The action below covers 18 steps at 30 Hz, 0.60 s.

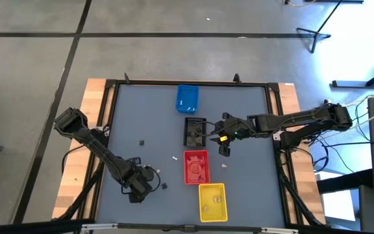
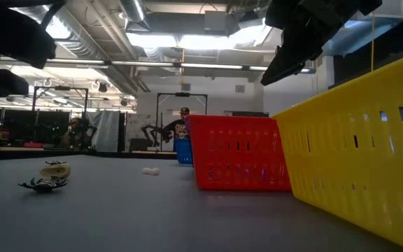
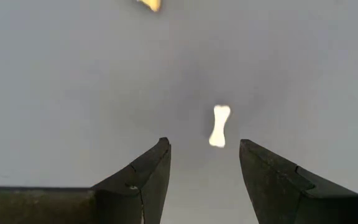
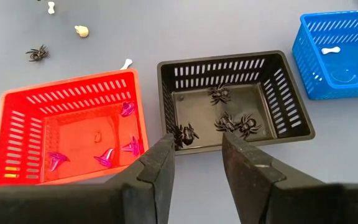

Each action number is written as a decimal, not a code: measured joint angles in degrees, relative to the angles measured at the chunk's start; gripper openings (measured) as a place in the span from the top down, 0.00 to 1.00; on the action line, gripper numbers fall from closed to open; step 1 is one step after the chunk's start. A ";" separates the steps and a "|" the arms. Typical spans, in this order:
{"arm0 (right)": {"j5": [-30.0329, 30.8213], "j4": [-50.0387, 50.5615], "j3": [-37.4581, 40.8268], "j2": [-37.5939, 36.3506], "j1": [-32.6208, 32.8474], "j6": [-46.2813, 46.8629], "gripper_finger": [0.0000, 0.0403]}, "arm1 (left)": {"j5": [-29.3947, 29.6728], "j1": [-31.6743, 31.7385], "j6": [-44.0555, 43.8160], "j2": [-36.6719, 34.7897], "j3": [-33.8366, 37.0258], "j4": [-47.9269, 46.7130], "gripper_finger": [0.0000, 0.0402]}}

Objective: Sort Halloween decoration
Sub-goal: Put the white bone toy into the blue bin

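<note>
Halloween decoration pieces lie loose on the grey table: a white bone [image 3: 219, 126], a cream piece [image 4: 81, 30], a black spider [image 4: 37, 53] and another bone [image 4: 126, 63] beside the red tray. My left gripper [image 3: 204, 146] hangs open near the table's front left [image 1: 140, 187], pointing down. The bone lies flat on the table just beyond its fingertips, untouched. My right gripper [image 4: 197, 140] stands open and empty above the near wall of the black tray [image 4: 294, 93], which holds several spiders. The red tray [image 4: 17, 124] holds purple hats. The blue tray [image 4: 347, 37] holds a bone.
The four trays run in a row down the table's middle: blue [image 1: 187, 98] farthest, then black [image 1: 195, 131], red [image 1: 197, 167] and yellow [image 1: 212, 201] nearest. A dark piece [image 1: 141, 142] and a white piece [image 1: 224, 166] lie loose. Loose pieces lie left of the trays.
</note>
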<state>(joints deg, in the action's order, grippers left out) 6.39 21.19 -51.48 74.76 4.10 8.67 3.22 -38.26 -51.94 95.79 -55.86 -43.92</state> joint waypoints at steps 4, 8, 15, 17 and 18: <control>0.00 -0.01 0.00 0.00 0.00 0.00 0.67 | 0.40 -0.67 -0.07 -0.02 0.00 -0.04 0.55; 0.00 -0.02 0.00 0.00 0.00 0.00 0.67 | 1.42 -0.96 -0.14 0.42 0.00 0.20 0.55; 0.01 0.00 0.00 0.00 0.00 0.00 0.67 | 1.68 -1.10 -0.02 3.16 0.00 1.27 0.55; 0.02 -0.02 0.00 0.00 0.00 0.00 0.67 | 1.66 -1.20 -0.05 3.57 0.00 1.31 0.55; 0.02 0.00 0.00 0.00 0.00 0.00 0.67 | 1.67 -1.20 -0.03 3.66 -0.04 1.31 0.55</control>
<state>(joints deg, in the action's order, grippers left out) 6.41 21.19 -51.48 74.76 4.10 8.67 4.90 -39.46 -51.97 99.45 -55.89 -42.61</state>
